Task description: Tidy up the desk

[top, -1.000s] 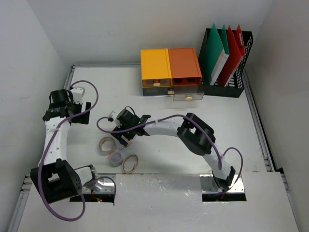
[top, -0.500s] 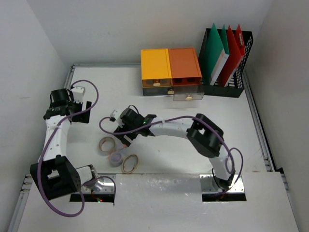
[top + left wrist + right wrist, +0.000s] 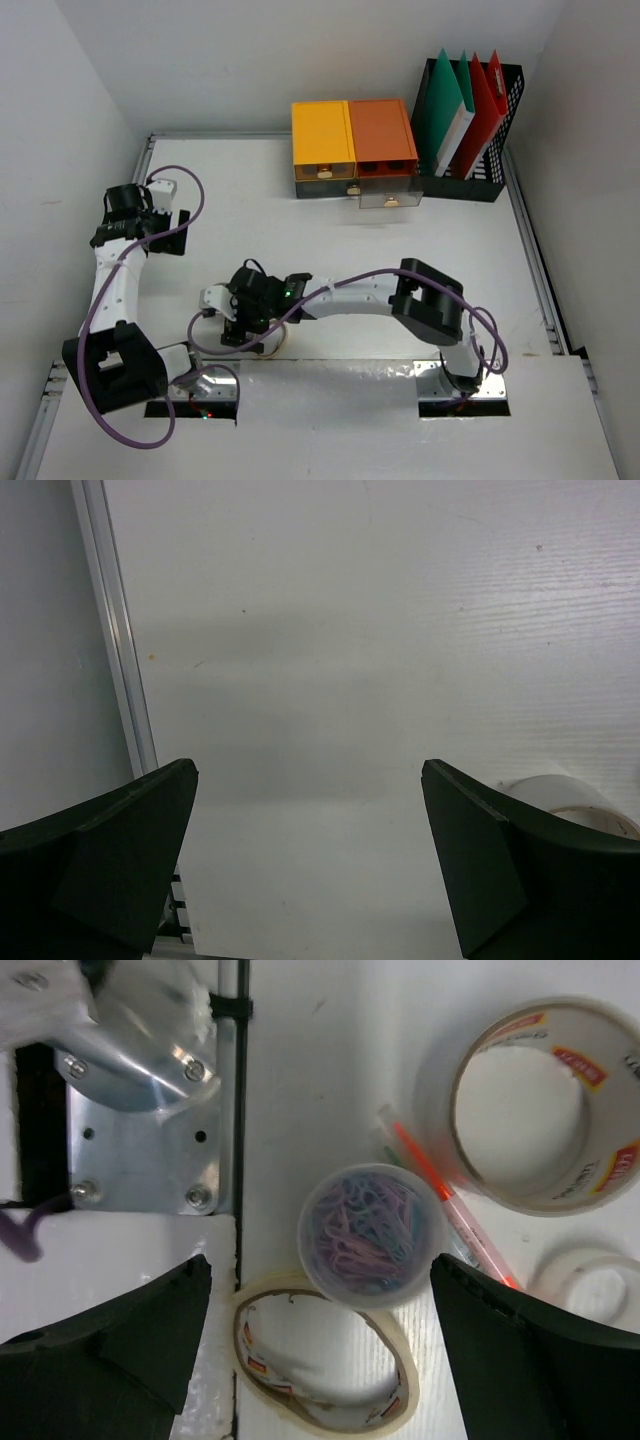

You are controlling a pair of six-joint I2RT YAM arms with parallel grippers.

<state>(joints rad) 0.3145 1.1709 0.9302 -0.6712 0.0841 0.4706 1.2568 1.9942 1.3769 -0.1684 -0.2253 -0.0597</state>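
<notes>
The desk (image 3: 400,240) is a white tabletop with a grey rim. My right gripper (image 3: 245,318) hangs over its near-left edge, open. In the right wrist view the right gripper (image 3: 320,1265) has its jaws wide apart, with a clear cup of coloured paper clips (image 3: 370,1232) showing between them and nothing held. A masking tape roll (image 3: 325,1365) lies beside the cup, partly under it. My left gripper (image 3: 172,232) is at the far left, also open. In its own view the left gripper (image 3: 310,770) looks down on mostly bare desk.
A clear tape roll (image 3: 540,1105), pens (image 3: 450,1205) and a small white roll (image 3: 590,1285) lie by the cup. The left arm's base (image 3: 140,1080) is close by. Yellow drawers (image 3: 322,140), orange drawers (image 3: 382,135) with one drawer open (image 3: 390,197), and a black file holder (image 3: 470,120) stand at the back.
My right arm has swung from the middle of the desk down to the near-left edge, over the cup and tape rolls. Its jaws have widened slightly. The left arm has stayed put.
</notes>
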